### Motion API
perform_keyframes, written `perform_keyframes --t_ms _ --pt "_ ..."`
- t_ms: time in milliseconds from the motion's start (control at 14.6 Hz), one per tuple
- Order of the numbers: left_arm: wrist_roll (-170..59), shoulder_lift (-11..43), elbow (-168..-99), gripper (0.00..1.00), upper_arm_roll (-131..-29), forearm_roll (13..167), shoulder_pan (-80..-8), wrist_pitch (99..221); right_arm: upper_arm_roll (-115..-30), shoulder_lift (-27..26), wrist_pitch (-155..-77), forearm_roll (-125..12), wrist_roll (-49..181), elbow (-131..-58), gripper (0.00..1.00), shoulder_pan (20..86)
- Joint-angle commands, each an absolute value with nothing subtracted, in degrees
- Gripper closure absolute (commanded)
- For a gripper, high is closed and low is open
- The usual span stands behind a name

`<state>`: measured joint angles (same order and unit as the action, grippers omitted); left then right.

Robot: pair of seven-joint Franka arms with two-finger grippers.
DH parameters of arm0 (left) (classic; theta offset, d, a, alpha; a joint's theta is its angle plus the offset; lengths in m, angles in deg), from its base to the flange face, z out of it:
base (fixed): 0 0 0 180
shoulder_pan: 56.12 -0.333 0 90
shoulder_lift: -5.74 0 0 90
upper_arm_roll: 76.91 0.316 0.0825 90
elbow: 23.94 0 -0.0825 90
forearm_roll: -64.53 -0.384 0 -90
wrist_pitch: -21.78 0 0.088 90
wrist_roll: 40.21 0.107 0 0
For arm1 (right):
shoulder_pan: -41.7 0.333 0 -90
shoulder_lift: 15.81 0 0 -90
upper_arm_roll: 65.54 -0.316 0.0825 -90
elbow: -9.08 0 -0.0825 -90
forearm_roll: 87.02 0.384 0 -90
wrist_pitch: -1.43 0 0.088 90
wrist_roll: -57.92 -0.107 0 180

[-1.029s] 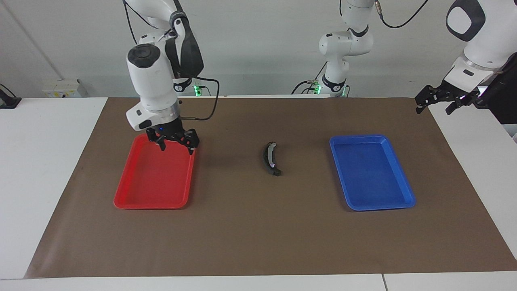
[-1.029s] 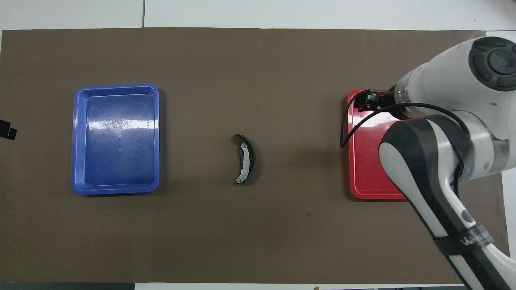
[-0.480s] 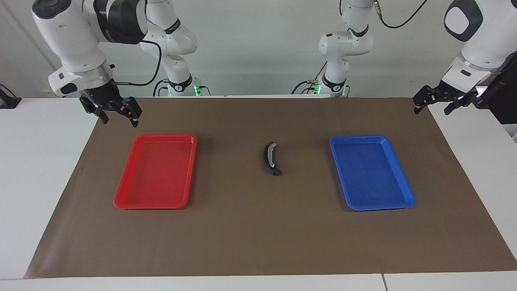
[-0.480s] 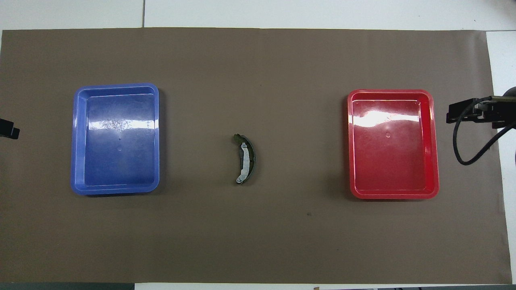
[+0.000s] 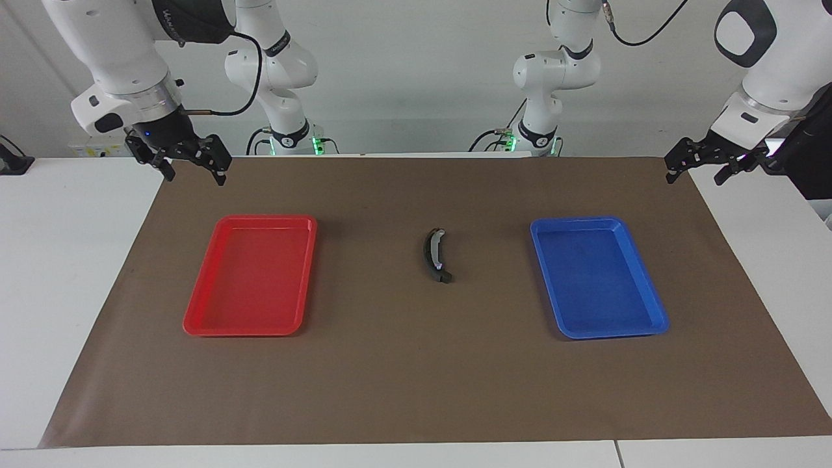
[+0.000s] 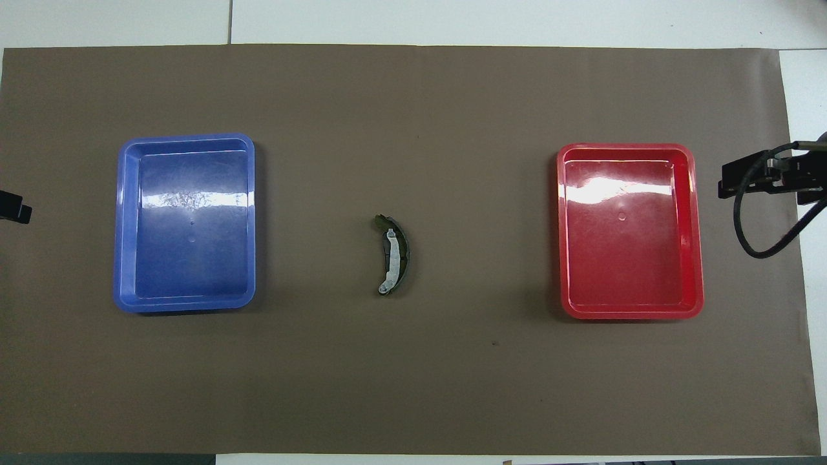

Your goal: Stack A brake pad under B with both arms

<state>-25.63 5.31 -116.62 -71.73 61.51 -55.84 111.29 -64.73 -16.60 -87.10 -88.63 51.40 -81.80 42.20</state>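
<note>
The curved brake shoe [image 5: 435,255] lies on the brown mat [image 5: 416,390] in the middle of the bench, between the red tray [image 5: 250,325] and the blue tray [image 5: 601,330], apart from both. The short pad cannot be made out. The right hand [image 5: 192,170] hangs with fingers apart over the mat's corner near the red tray; the left hand [image 5: 694,170], fingers apart too, hangs at the other end.

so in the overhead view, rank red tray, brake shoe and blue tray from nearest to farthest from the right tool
1. red tray, at the right arm's end of the table, just beside the right tool.
2. brake shoe, mid-table between the trays.
3. blue tray, at the left arm's end.
</note>
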Motion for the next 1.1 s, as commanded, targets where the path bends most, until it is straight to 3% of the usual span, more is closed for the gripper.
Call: perform_keyframes --t_ms 0,1029 --pt "-26.1 5.0 -117.1 0.0 -71.7 60.6 -55.5 110.8 -63.8 -16.8 -86.4 -89.0 51.1 -81.5 0.0 43.3" --pt "-29.4 5.0 -117.1 0.0 -77.2 61.1 -56.5 111.7 -63.7 -16.5 -81.2 -89.4 54.0 -77.5 0.0 43.7"
